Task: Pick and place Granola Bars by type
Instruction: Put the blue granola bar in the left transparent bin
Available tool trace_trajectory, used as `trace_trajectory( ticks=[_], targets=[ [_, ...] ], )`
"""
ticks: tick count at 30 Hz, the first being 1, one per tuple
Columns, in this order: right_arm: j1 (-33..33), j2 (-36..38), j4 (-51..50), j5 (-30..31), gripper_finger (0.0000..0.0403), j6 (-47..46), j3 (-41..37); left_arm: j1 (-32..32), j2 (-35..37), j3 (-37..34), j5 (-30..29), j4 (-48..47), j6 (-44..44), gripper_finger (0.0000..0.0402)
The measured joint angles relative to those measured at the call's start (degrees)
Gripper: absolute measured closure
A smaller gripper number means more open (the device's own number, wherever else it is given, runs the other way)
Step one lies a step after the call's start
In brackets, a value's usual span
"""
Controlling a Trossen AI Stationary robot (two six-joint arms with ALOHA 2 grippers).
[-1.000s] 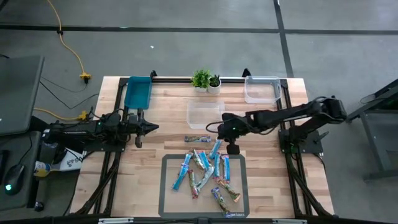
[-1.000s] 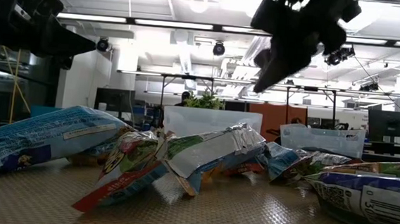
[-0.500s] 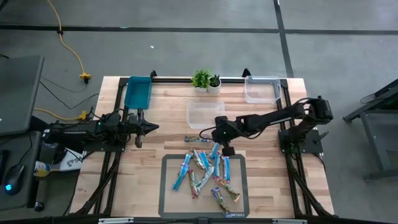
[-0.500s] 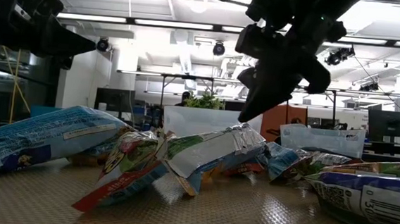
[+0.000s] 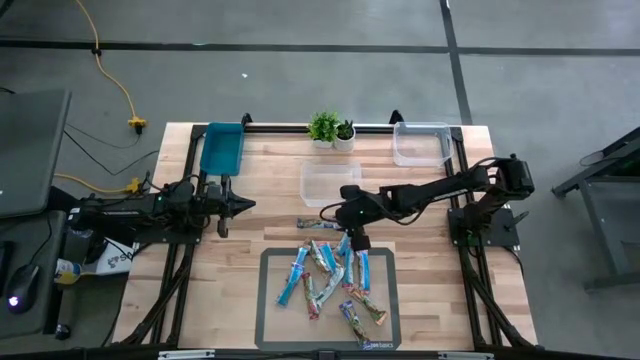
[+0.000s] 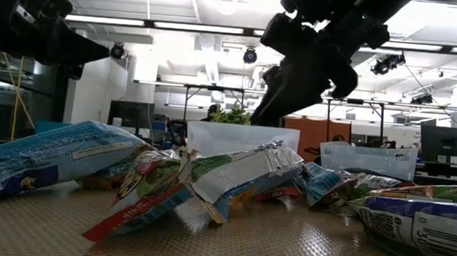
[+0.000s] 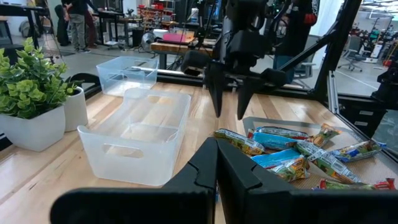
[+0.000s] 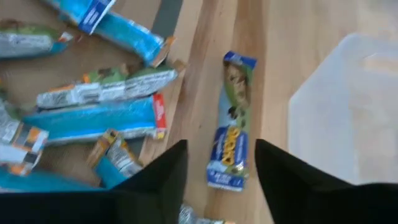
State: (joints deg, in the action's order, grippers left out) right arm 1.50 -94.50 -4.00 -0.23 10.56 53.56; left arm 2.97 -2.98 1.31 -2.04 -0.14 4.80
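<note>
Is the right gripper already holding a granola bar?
No. In the right wrist view the right gripper is open, and the green-and-blue granola bar lies flat on the wooden table beyond its fingers, untouched.

Right end effector point(image 7: 227, 106), fingers apart, hangs over granola bars point(image 7: 292, 152) beside clear bin point(image 7: 140, 134).

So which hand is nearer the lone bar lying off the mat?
Right. The right hand hangs open just above that bar, while the left hand waits shut, off to its side.
</note>
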Motion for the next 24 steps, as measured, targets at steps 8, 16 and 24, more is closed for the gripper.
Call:
trace_trajectory(
  ticks=[8,16,24],
  targets=[
    [0.0,-2.4,6.9,2.2,0.0176,-4.2,0.4,0.0,0.0,0.0,0.0,0.0,0.0,0.04],
    [0.0,-10.6,-2.6,1.2,0.0178,-5.7,10.2,0.0,0.0,0.0,0.0,0.0,0.0,0.04],
    [-1.0,-19.3,-20.5,0.7,0.0176,-5.1,25.7,0.0,0.0,0.0,0.0,0.0,0.0,0.04]
  ],
)
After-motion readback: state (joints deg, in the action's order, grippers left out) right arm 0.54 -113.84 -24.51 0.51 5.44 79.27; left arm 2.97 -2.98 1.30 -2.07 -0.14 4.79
